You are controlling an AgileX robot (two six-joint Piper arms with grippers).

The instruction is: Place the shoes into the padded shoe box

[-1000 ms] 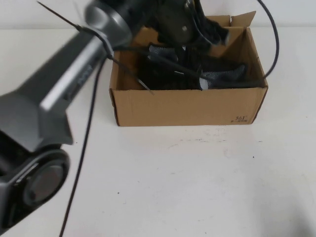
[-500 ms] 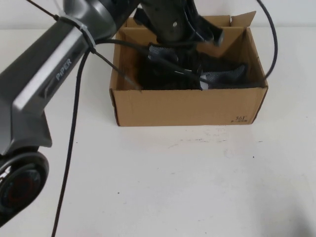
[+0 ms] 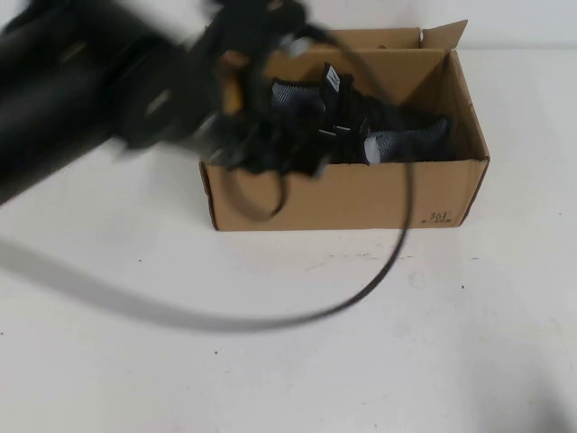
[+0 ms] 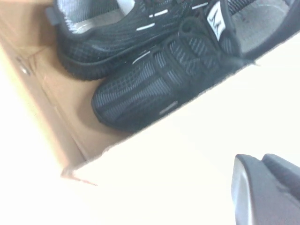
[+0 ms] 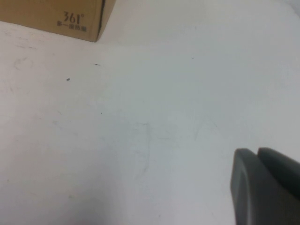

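Both shoes point(image 4: 154, 70) lie side by side inside the padded shoe box point(image 3: 343, 194) — toes toward its left end; the box stands on the white table point(image 3: 361, 343); the left gripper point(image 4: 267, 187) hangs over the box's near left wall, holding nothing; the right gripper point(image 5: 265, 187) rests on bare table near the box's printed corner; whether either pincer is open I cannot tell.

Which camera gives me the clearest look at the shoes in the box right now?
Left wrist view: both shoes lie side by side in the box. The high view has the left arm blocking part of them; the right wrist view shows none.
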